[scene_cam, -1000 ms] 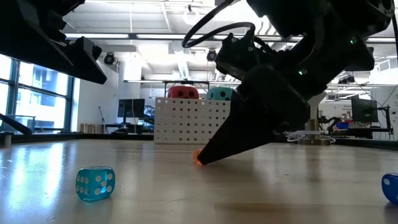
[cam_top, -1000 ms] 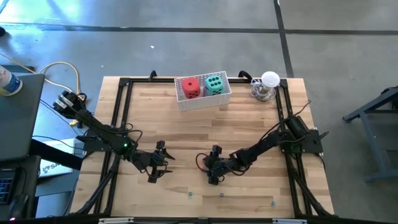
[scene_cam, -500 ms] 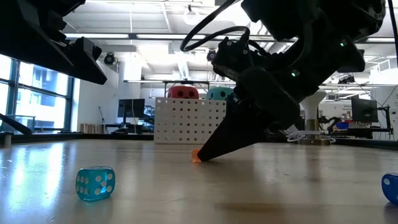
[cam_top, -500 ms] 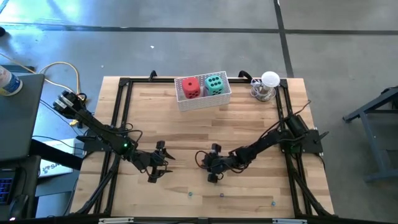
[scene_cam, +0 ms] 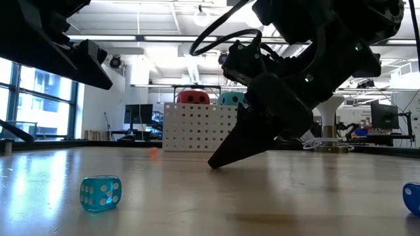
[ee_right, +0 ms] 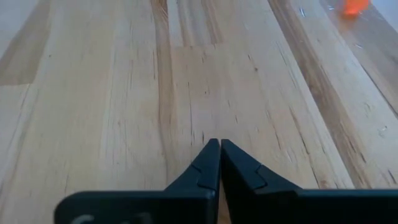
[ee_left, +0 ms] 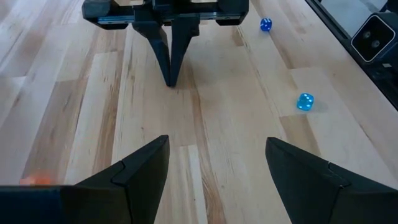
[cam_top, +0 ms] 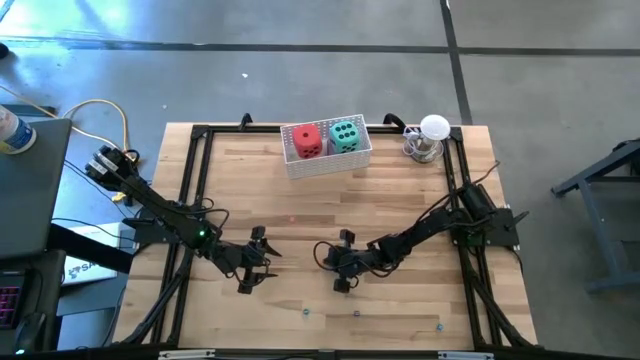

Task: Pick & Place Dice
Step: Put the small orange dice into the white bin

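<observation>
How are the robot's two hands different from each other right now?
The left hand has its fingers spread apart with bare wood between them. The right hand has its fingers pressed together, with nothing between them.

From above, the left hand sits toward the table's left. The right hand sits near the middle.

At table height, the right hand tilts with its tip at the wood.

Both are dark, two-fingered and hold nothing.

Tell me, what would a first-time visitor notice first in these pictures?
Probably the white basket at the table's far edge, holding a red die and a teal-green die side by side. Next, the right gripper near the table's middle, fingers shut on nothing with tips down at the wood, and a tiny orange die lying loose beyond it. A small translucent blue die sits close to the low camera.
</observation>
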Action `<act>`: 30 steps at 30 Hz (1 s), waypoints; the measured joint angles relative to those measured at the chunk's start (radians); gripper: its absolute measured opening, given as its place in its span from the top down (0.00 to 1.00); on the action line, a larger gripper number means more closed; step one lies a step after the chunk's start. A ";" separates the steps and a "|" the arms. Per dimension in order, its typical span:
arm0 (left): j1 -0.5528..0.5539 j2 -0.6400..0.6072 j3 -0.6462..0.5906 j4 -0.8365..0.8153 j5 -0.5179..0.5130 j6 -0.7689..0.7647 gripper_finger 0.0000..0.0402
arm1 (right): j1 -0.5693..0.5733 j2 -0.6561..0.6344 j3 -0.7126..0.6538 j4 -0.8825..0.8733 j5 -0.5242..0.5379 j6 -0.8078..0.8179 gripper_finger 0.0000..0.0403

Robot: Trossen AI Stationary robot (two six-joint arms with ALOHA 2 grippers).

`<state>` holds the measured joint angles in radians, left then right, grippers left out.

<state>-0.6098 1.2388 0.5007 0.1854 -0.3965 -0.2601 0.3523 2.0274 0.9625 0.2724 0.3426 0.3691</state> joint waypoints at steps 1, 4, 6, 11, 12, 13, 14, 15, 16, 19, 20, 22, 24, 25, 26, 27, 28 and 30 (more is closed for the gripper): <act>0.000 0.000 0.000 0.000 0.000 0.000 0.35 | 0.000 0.000 0.000 0.001 0.000 0.000 0.99; 0.000 0.000 0.000 -0.002 0.000 0.000 0.35 | 0.000 0.000 0.000 0.002 0.000 0.000 0.99; 0.000 0.000 0.000 -0.003 0.000 0.012 0.35 | 0.000 0.000 0.000 0.005 -0.001 0.000 0.99; 0.023 0.000 0.000 -0.039 -0.070 0.105 0.35 | 0.001 0.002 -0.002 0.036 0.017 -0.008 0.99; 0.036 0.000 0.000 -0.050 -0.106 0.108 0.35 | 0.001 0.002 -0.002 0.040 0.018 -0.008 0.99; 0.054 0.000 0.000 -0.062 -0.127 0.105 0.35 | 0.000 0.002 -0.002 0.044 0.018 -0.008 0.99; 0.078 0.000 0.000 -0.074 -0.135 0.093 0.35 | -0.001 0.002 -0.002 0.048 0.018 -0.008 0.99; 0.107 -0.001 0.000 -0.091 -0.131 0.078 0.35 | -0.001 0.002 -0.002 0.050 0.018 -0.008 0.99; 0.141 -0.005 -0.001 -0.112 -0.115 0.065 0.35 | -0.001 0.002 -0.002 0.053 0.019 -0.008 0.99; 0.256 -0.008 -0.001 -0.183 -0.019 0.028 0.35 | -0.001 0.003 -0.002 0.055 0.020 -0.008 0.99; 0.294 -0.008 -0.001 -0.213 0.008 0.021 0.35 | -0.001 0.003 -0.002 0.056 0.022 -0.008 0.99; 0.357 -0.008 -0.001 -0.262 0.042 0.019 0.35 | -0.001 0.003 -0.002 0.056 0.022 -0.008 0.99; 0.405 -0.008 -0.001 -0.292 0.050 0.020 0.35 | -0.001 0.003 -0.002 0.056 0.022 -0.008 0.99; 0.423 -0.008 -0.001 -0.296 0.051 0.025 0.35 | -0.001 0.003 -0.002 0.055 0.022 -0.006 0.99; 0.436 -0.008 -0.001 -0.296 0.051 0.040 0.35 | -0.001 0.003 -0.002 0.054 0.022 -0.003 0.99; 0.444 -0.008 -0.001 -0.294 0.050 0.059 0.35 | -0.001 0.003 -0.002 0.053 0.022 0.000 0.99; 0.450 -0.008 -0.001 -0.293 0.051 0.080 0.35 | -0.001 0.003 -0.002 0.053 0.022 0.001 0.99; 0.459 -0.008 -0.001 -0.279 0.053 0.107 0.35 | -0.001 0.003 -0.001 0.052 0.022 0.001 0.99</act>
<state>-0.1511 1.2312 0.4999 -0.0937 -0.3440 -0.1535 0.3515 2.0300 0.9611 0.3244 0.3649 0.3703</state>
